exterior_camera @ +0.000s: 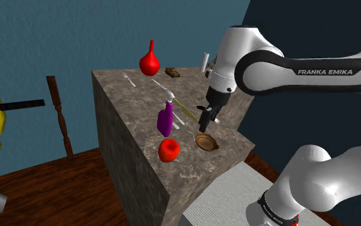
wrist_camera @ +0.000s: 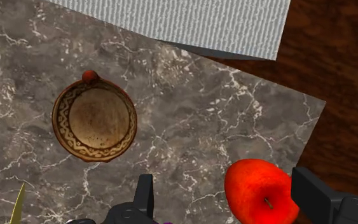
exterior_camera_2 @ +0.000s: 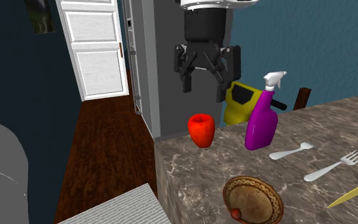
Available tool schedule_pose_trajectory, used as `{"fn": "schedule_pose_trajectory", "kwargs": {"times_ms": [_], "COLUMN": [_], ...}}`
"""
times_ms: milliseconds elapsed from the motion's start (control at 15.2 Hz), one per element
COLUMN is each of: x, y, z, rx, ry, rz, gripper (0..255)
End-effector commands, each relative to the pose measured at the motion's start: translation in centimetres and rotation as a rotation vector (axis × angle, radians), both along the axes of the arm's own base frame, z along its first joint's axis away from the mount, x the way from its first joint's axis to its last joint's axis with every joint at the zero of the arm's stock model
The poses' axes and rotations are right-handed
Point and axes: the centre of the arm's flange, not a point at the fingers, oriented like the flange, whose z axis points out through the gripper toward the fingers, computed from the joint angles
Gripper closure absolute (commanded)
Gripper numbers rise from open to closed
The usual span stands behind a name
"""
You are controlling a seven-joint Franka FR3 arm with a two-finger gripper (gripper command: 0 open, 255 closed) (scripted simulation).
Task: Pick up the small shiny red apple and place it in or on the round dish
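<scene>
Pick not started. Apple [exterior_camera: 168,150] on counter [exterior_camera: 124,115] nr edge, by purple spray bottle [exterior_camera: 165,120], untouched. Gripper [exterior_camera_2: 203,81] hangs above, jaws wide, empty; apple roughly under it, no contact. Dish [exterior_camera: 206,142] nearby, empty. Left: descend, grab, lift, move to dish, drop.

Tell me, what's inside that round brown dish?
Nothing: the dish is bare inside, a small red knob on its rim. The red apple sits apart on the counter. Its underside is covered.
</scene>
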Motion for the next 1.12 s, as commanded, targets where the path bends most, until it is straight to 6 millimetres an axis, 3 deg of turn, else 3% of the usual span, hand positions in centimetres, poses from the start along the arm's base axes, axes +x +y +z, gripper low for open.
{"fn": "schedule_pose_trajectory", "kwargs": {"times_ms": [0, 528, 1056], "x": [1.2, 5.1, 5.6], "y": [2.1, 10.0, 9.8], "z": [-1.3, -6.3, -10.2], "rx": [-0.005, -0.031, -0.031], "ry": [-0.025, -0.116, -0.117], "rz": [0.031, 0.152, 0.153], "gripper": [0, 0, 0]}}
